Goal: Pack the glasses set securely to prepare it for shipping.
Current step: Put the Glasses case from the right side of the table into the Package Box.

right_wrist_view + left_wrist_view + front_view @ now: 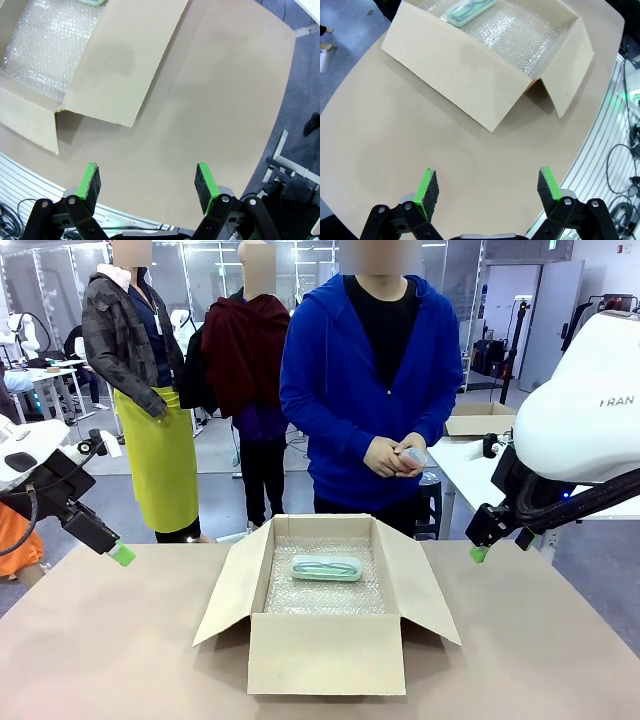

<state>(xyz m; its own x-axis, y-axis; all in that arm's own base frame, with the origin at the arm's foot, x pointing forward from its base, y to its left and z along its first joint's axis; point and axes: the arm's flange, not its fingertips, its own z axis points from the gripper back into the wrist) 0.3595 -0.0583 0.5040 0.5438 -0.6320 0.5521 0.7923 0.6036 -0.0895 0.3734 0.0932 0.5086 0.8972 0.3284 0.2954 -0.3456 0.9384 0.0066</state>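
Matt cardboard, glossy wrap, smooth case.
The brown cardboard box (pixel 325 652) looks matt and papery. The bubble wrap (pixel 300 595) lining it is clear, glossy, bumpy plastic. The mint green case (pixel 326 567) looks smooth with a slight sheen. The counter (pixel 110 640) is smooth, matt beige. On the left end effector (pixel 487 187), the pads (pixel 426 185) are rubbery green over rough black.
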